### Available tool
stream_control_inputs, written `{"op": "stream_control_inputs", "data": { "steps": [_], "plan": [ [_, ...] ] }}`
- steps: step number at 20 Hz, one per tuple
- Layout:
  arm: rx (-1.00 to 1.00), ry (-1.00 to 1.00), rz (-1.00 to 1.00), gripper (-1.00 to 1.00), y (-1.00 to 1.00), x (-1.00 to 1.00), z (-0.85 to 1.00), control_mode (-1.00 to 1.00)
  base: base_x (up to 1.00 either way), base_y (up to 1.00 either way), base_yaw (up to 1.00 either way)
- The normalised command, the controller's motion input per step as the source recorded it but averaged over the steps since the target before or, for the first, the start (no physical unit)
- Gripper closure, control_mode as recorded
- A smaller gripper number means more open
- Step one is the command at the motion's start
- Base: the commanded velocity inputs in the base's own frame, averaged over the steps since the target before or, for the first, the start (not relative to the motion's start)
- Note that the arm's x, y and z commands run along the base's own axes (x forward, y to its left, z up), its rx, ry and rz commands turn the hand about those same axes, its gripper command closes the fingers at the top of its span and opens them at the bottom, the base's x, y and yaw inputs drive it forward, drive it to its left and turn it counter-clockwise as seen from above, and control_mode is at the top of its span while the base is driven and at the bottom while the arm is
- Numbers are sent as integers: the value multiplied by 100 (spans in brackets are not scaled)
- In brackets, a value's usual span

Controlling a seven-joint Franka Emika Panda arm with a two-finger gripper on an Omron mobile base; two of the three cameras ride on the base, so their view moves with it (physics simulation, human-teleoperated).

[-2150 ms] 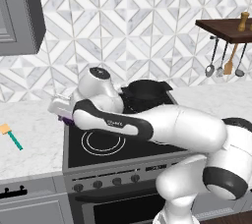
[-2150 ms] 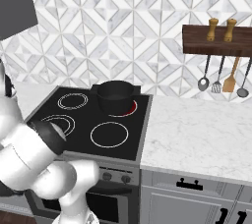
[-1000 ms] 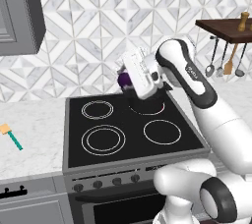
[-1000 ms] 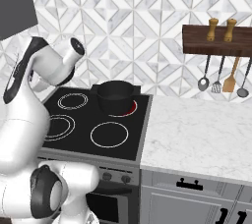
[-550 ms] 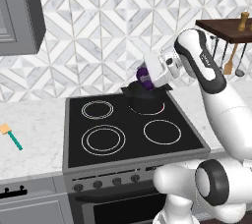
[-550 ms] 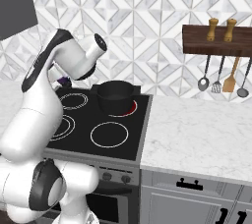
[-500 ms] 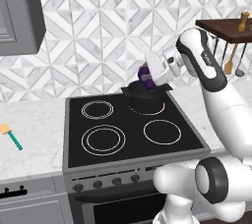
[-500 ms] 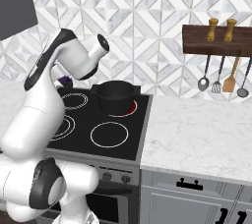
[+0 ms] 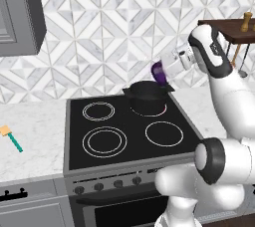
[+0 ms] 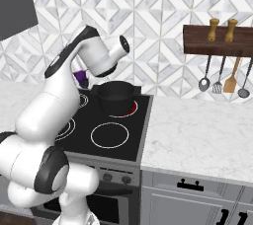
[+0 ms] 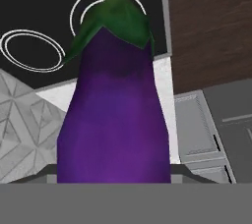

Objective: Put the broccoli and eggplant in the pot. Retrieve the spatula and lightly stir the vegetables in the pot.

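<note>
The eggplant (image 9: pixel 159 72) hangs in the gripper (image 9: pixel 167 69) in front of the pot (image 9: pixel 147 95), on the robot's side and not yet over it, clear of the rim and not touching it. The pot sits on the back right burner of the stove (image 9: pixel 124 129), but what lies below the gripper is the stove top, not the open mouth of the pot. The eggplant is still outside the rim line.

In the hand view the eggplant (image 11: pixel 113 110) stands lengthwise along the gripper's axis, purple body toward the camera, green cap pointing away. The fingers show on both sides of it, spread to its width, and the eggplant is plainly held off any surface, so the gripper is closed around it. The right base view shows a sliver of purple (image 10: pixel 80 77) behind the arm, just left of the pot (image 10: pixel 115 95).

My judgement: the coming move is to carry the eggplant over the pot, still held, before any release — a drop from here could clip the rim.

The spatula (image 9: pixel 11 138) lies on the counter (image 9: pixel 30 141) well to the left of the stove, far from the gripper. No broccoli can be made out, and the pot's inside is too dark to read.
</note>
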Motion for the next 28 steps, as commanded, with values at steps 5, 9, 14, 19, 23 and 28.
{"op": "stream_control_inputs", "data": {
  "steps": [5, 9, 14, 19, 23, 28],
  "plan": [
    [0, 20, -4, 100, -34, 66, -6, -100, 0, 0, 0],
    [0, 4, 0, 100, -27, 55, -24, -100, 0, 0, 0],
    [0, 0, 0, 100, -10, 38, -43, -100, 0, 0, 0],
    [0, 6, 0, 100, 0, 52, -50, -100, 0, 0, 0],
    [0, 3, 0, 100, -4, 61, -30, -100, 0, 0, 0],
    [0, 4, 0, 100, -20, 50, -35, -100, 0, 0, 0]
  ]
}}
